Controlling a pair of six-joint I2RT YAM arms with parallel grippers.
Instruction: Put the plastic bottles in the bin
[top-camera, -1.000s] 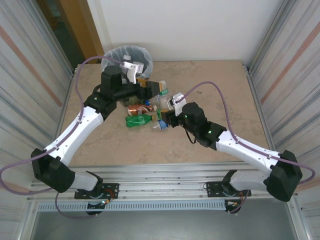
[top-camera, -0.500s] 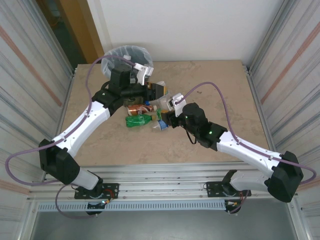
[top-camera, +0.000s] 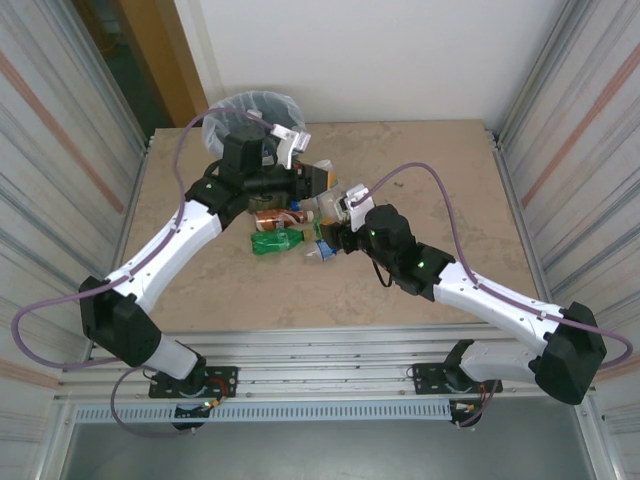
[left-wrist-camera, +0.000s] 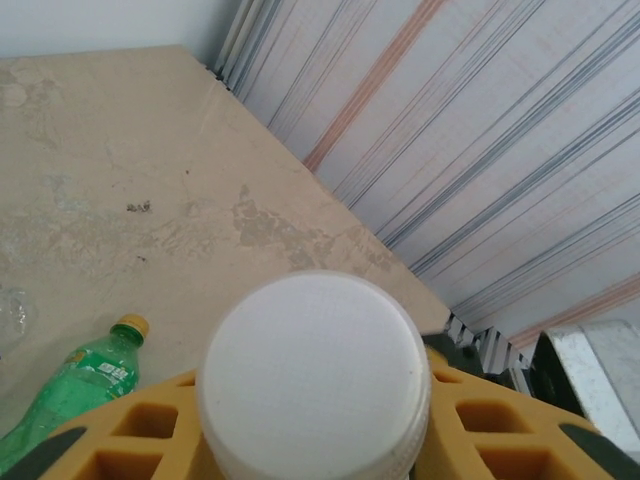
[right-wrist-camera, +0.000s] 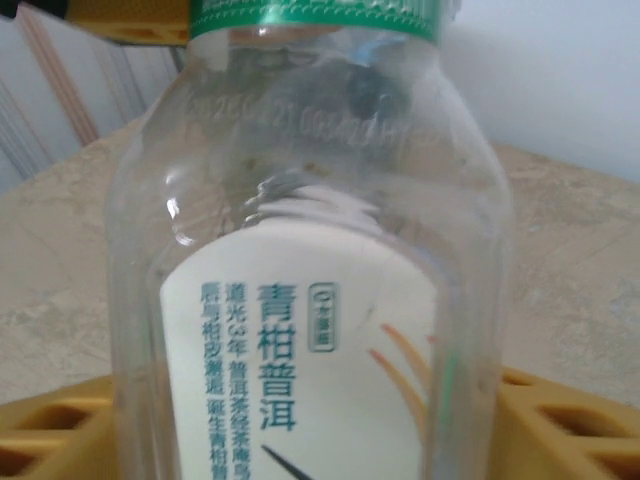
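Beige stone-look table sits between ribbed metal walls. My left gripper is clenched on a white-capped bottle, well to the right of the lined bin at the far left corner. My right gripper has the same clear tea bottle between its yellow pads; I can't tell whether it grips. Other plastic bottles lie heaped between my arms.

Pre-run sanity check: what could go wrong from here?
The left tool holds the white-capped bottle well to the right of the bin, not over the opening, so a release may miss. The right tool is around the same bottle and could scatter its neighbours.
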